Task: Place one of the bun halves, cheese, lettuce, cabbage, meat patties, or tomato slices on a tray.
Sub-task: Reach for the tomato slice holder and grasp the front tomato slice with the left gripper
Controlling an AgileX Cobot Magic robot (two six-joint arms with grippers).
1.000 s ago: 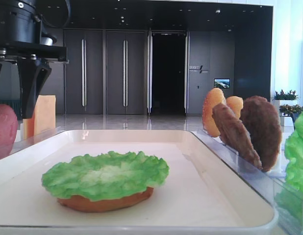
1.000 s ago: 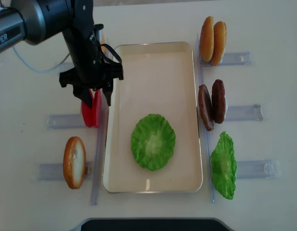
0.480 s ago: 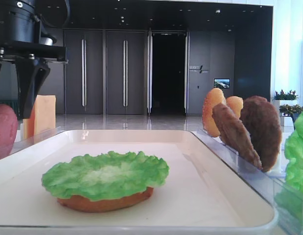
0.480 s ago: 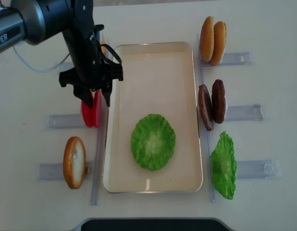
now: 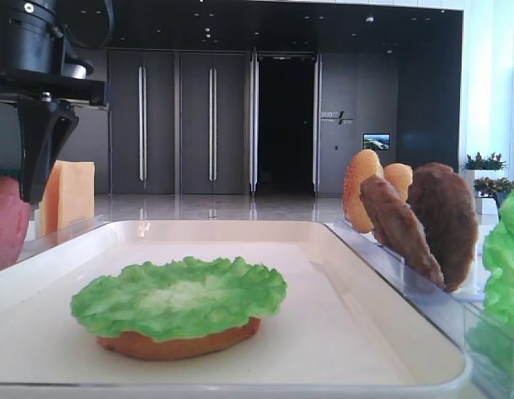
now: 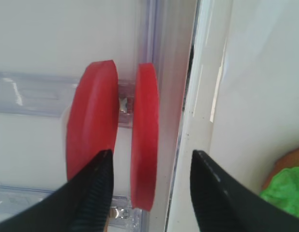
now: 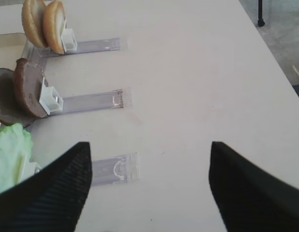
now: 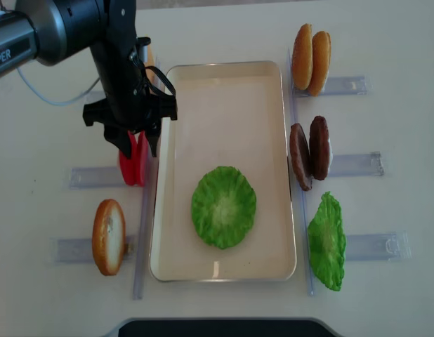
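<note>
Two red tomato slices [image 6: 144, 140] stand on edge in a clear holder just left of the cream tray [image 8: 284, 175]. My left gripper [image 6: 149, 191] is open and hangs over them; the slice nearer the tray sits between its fingers [image 6: 91, 193] with a gap on each side. From overhead the left gripper [image 8: 137, 149] is above the tomato slices [image 8: 133, 167]. On the tray lies a lettuce [image 8: 223, 206] leaf on an orange-brown bun base [image 5: 178, 342]. My right gripper [image 7: 149, 147] is open and holds nothing over bare table.
Right of the tray stand two bun halves [image 8: 312, 60], two meat patties [image 8: 309, 154] and another lettuce leaf [image 8: 326, 241] in clear holders [image 8: 371, 247]. A bun half [image 8: 108, 236] stands at the front left. Cheese [image 5: 70, 195] stands behind the left gripper.
My left gripper has shifted slightly to the left over the tomato slices, its opening narrower. Nothing else has moved.
</note>
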